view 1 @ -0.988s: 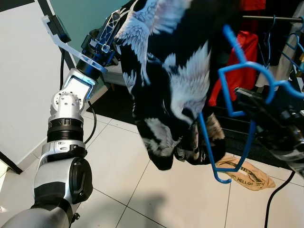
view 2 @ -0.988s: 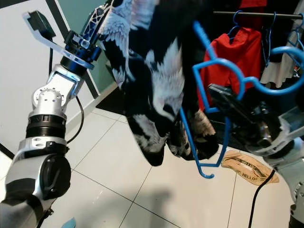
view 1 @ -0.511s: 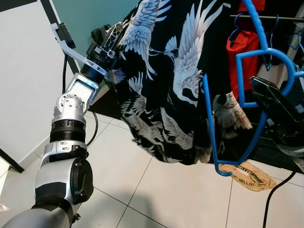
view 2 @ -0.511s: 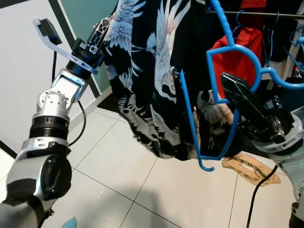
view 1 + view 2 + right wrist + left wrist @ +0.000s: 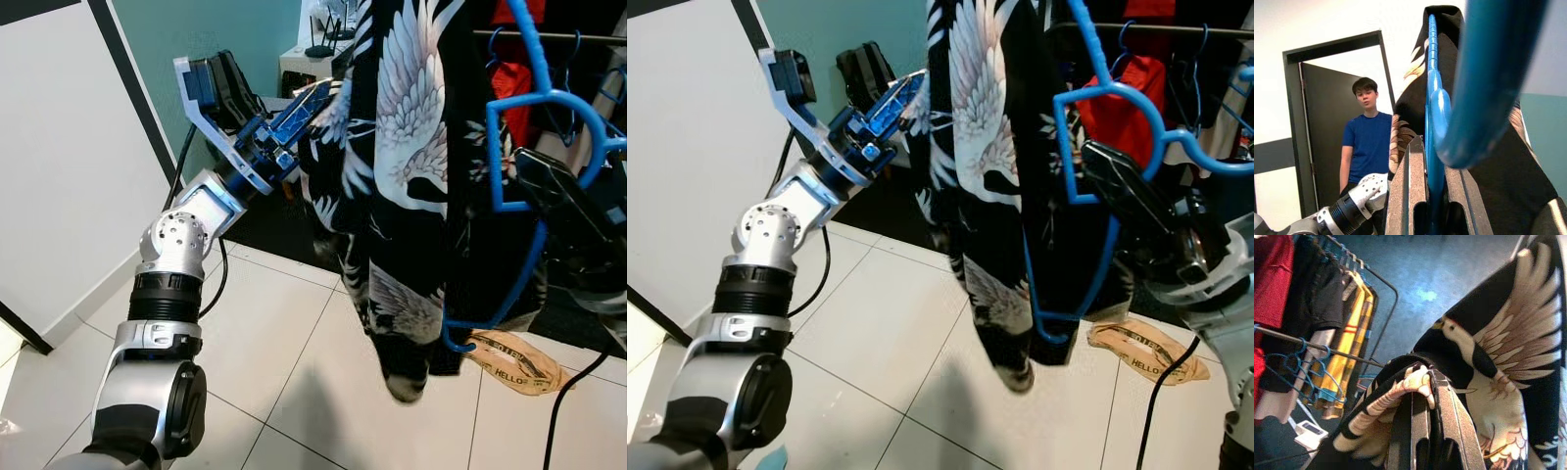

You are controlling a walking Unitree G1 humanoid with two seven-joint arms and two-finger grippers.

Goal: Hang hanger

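- The black shirt (image 5: 411, 186) with white crane prints hangs at the middle of the head views, its top cut off by the frame edge and its hem dangling above the white tiled floor (image 5: 294, 392).
- It blocks much of the clothes rail (image 5: 1156, 29) behind; red garments (image 5: 1117, 108) and spare blue hangers (image 5: 1303, 367) peek out at the side.
- The blue hanger (image 5: 519, 176) sits against the shirt's right side, its upper end out of frame and its lower loop curling just above a crumpled brown bag (image 5: 509, 360) on the floor.
- The left arm reaches up and forward from low left, elbow bent; the left gripper (image 5: 1425, 382) has its fingers pressed together on a fold of shirt fabric.
- The right gripper (image 5: 1431, 152) comes in from the right edge, forearm mostly cropped, fingers clamped either side of the hanger's blue bar.
- A person in a blue T-shirt (image 5: 1367, 147) stands in a dark doorway (image 5: 1317, 122), seen past the right gripper.
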